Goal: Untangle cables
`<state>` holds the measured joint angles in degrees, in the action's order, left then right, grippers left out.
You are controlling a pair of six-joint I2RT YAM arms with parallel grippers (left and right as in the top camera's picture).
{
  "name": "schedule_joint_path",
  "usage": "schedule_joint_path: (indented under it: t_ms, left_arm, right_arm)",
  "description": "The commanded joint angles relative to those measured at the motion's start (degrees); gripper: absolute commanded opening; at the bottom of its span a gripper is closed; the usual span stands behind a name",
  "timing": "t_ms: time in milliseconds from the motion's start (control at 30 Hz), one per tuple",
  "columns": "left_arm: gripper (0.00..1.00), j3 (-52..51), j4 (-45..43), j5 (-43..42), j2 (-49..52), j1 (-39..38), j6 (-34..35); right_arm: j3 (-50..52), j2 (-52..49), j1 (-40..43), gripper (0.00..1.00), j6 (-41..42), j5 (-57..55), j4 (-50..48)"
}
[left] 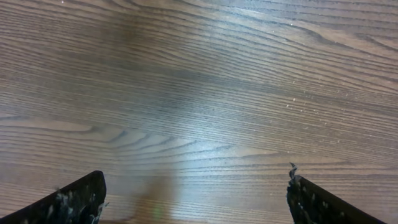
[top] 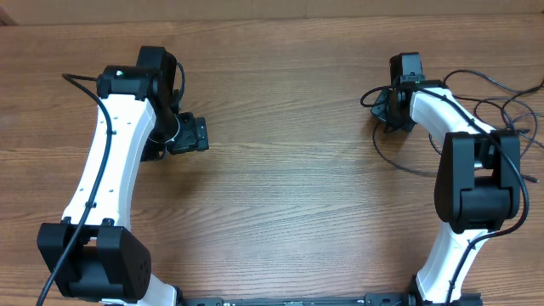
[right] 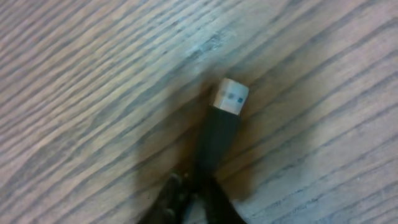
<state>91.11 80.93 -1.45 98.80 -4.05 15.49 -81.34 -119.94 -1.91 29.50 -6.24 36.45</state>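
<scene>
Thin black cables (top: 507,109) lie in loose loops at the right of the wooden table, around and behind my right arm, with one strand curving in front of the gripper. My right gripper (top: 387,110) is low over the table at the left end of these loops. In the right wrist view its fingers (right: 193,200) are shut on a black cable plug with a silver tip (right: 231,96) that points away just above the wood. My left gripper (top: 189,134) is far from the cables on the left. It is open and empty (left: 196,199) over bare wood.
The table (top: 289,187) is brown wood grain. The cable loops reach to the right edge of the overhead view. Thicker black cables run along both white arms.
</scene>
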Motion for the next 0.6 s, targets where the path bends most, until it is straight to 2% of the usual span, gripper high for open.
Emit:
schedule_joint_path:
  t_ms: [0,167,267,367,567]
  left_arm:
    - [0.93,0.1,0.0,-0.1,0.1,-0.2,0.0]
    - [0.93,0.1,0.1,-0.1,0.1,-0.2,0.0]
    - [0.93,0.1,0.0,-0.1,0.1,-0.2,0.0]
    - [0.93,0.1,0.0,-0.1,0.1,-0.2,0.0]
    - [0.93,0.1,0.0,-0.1,0.1,-0.2,0.0]
  right_arm:
    - [0.1,-0.6,-0.1,0.04,1.8,-0.2,0.8]
    - [-1.3,-0.3,0.6,0.04,1.5,-0.5,4.0]
    - [-5.1,0.5,2.6,0.04,-2.2,-0.4,8.3]
    - [-12.1,2.4,5.9,0.04,-7.5,-1.4,14.8]
    - [-29.9,6.1,15.7,0.04,-9.8,-3.1,25.5]
